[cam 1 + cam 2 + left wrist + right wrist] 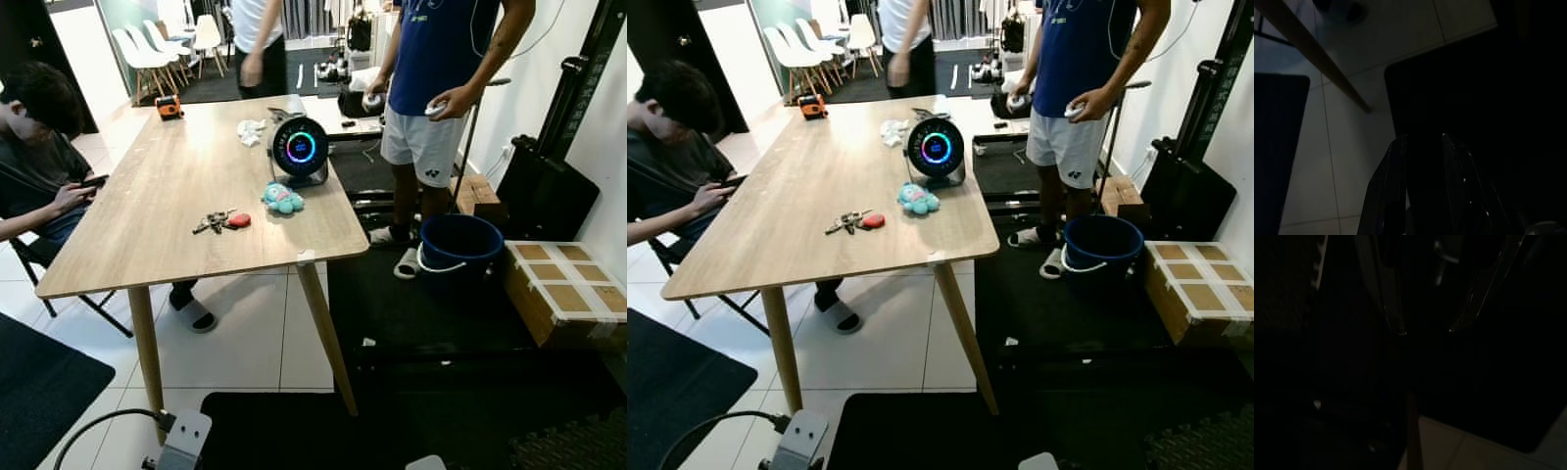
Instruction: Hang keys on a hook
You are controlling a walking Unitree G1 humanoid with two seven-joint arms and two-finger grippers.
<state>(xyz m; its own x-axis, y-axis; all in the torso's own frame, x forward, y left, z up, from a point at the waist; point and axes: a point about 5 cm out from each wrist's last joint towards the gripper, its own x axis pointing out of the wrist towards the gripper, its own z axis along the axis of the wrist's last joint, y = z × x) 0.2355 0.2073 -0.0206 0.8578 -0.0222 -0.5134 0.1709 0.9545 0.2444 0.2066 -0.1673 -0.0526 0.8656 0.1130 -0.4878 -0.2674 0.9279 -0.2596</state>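
White floor tiles (255,343) and black mats (441,323) lie under a long wooden table (176,196) that runs away from the camera. Near the table's front right part lie the keys (214,223), a small bunch with a red tag (238,220) touching it at 3 o'clock. Just beyond, at 1 o'clock from the keys, sits a teal plush toy (282,199), and behind that stands a round black fan (299,149) with a glowing ring. Crumpled paper (251,128) lies at 11 o'clock from the fan, and an orange tape measure (168,108) rests near the far left edge.

At 9 o'clock a seated person (39,147) holds a phone. At 3 o'clock from the fan a person in a blue shirt (441,59) stands beside a blue bucket (460,250) and a cardboard box (563,284). Another person (260,44) stands past the far end.

Both arms hang low. The left pincer (1422,139) points at dim tiles and a mat, fingers a narrow gap apart, holding nothing. The right pincer (1425,330) hangs over dark mat, fingers moderately apart, empty.
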